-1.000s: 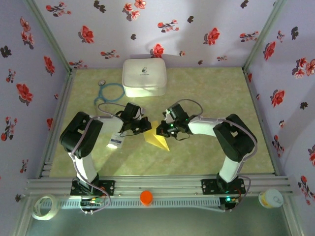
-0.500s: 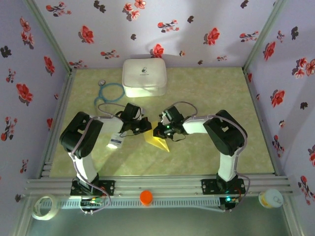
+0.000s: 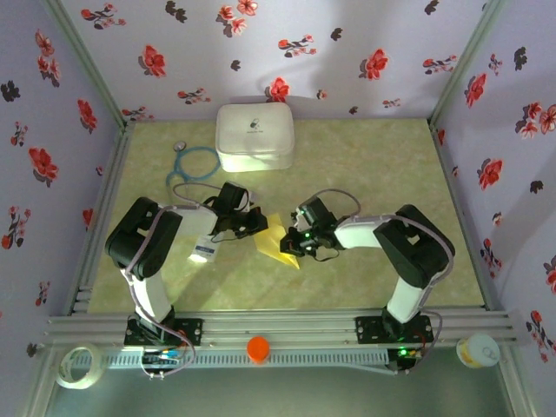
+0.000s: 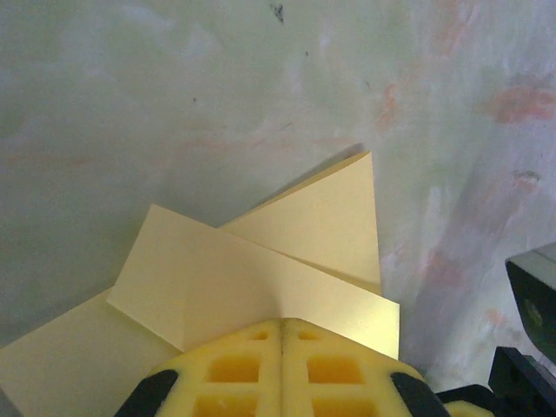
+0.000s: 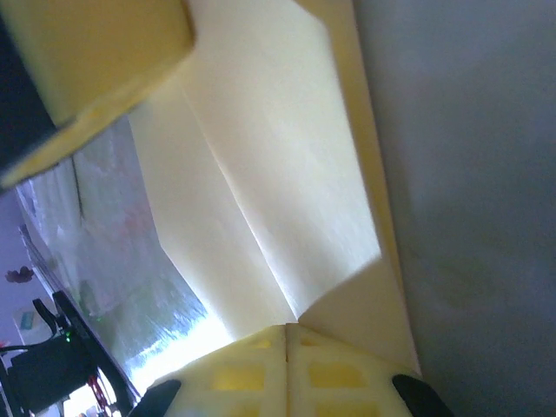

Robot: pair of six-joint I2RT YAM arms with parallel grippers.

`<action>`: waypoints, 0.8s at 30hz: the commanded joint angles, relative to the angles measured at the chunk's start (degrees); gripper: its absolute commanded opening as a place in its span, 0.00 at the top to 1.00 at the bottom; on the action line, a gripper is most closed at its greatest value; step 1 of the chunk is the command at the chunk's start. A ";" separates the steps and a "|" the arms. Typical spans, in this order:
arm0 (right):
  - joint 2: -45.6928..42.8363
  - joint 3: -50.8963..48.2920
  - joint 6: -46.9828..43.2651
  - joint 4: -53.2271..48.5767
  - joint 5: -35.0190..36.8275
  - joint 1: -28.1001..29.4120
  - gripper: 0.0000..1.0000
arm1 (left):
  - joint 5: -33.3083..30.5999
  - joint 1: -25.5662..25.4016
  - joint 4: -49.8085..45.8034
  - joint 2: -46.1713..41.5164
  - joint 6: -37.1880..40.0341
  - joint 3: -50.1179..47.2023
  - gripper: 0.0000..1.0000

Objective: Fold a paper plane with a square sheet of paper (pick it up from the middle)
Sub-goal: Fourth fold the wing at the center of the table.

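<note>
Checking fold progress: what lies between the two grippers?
The partly folded yellow paper, touched by the left gripper and the right gripper, seen in the top view.

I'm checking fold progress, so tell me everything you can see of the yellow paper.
The thin plain yellow paper is partly folded: layered flaps, sharp creases, a point toward the near edge. It lies on the green table between the arms; the shut left gripper and right gripper touch opposite sides.

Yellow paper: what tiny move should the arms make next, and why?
Probably slide the right fingers along the fold to sharpen the crease while the left fingers pin the yellow paper: the left set rests shut on it, and its flaps look slightly lifted.
</note>
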 commanded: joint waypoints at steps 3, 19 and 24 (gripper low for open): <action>-3.60 -4.57 0.99 -3.54 0.79 -0.48 0.91 | -3.18 1.07 -3.07 2.30 -0.37 -1.99 1.00; -10.29 -12.40 2.71 -3.34 2.19 -0.50 0.90 | -3.20 1.40 -2.32 2.08 -1.00 -2.63 1.00; -11.57 -14.23 4.29 -1.55 2.05 -0.50 0.90 | -2.62 1.39 -1.67 1.37 -1.89 -2.83 1.00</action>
